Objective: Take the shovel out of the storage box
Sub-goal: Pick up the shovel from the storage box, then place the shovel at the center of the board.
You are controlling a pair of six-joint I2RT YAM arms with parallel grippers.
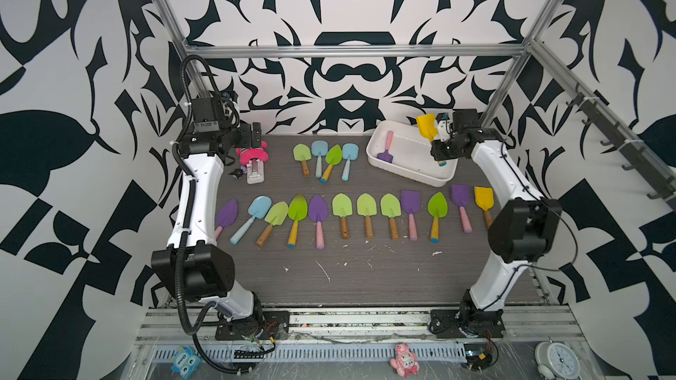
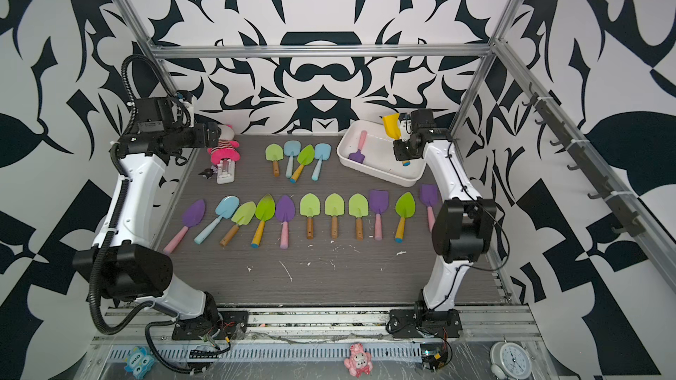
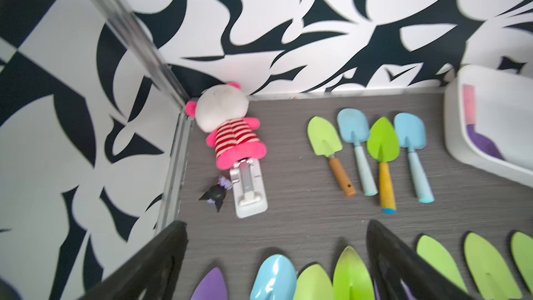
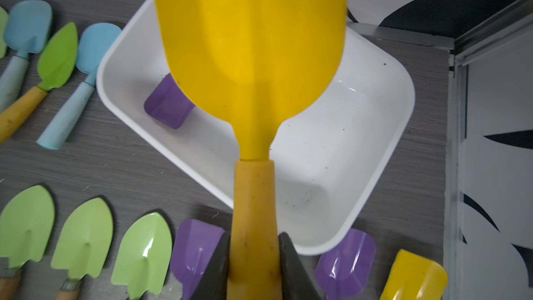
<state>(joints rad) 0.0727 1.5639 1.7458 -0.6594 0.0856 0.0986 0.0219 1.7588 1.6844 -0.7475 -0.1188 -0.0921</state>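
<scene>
**Desk:** Where is the shovel?

**Photographer:** At the far right of the table (image 1: 365,279). The right gripper (image 4: 253,255) is clamped on the orange handle of a yellow shovel (image 1: 427,126), with the blade raised toward the far wall. It hangs over the right end of the white storage box (image 1: 409,173). In both top views the handle's blue end shows below the gripper, inside the box's outline. I cannot tell whether it touches the box floor.

**Desk:** Anything else in the box?

**Photographer:** 1 purple shovel (image 1: 385,156) with a pink handle lies along the box's left side. Its blade points toward the near edge.

**Desk:** And the other arm?

**Photographer:** The left gripper (image 3: 275,226) hovers at the far left, jaws spread wide and holding nothing. Close by lies a pink plush toy (image 1: 252,155). A white stand (image 1: 255,174) sits against its near side, and a small black figure (image 1: 236,174) sits just left of the stand.

**Desk:** The rest of the table?

**Photographer:** A group of 4 shovels (image 1: 333,157), green and blue, lies just left of the box. A row of 12 shovels (image 1: 342,206) runs across the table nearer the camera, blades pointing far. It goes from a purple one at the left to a yellow one at the right.
</scene>
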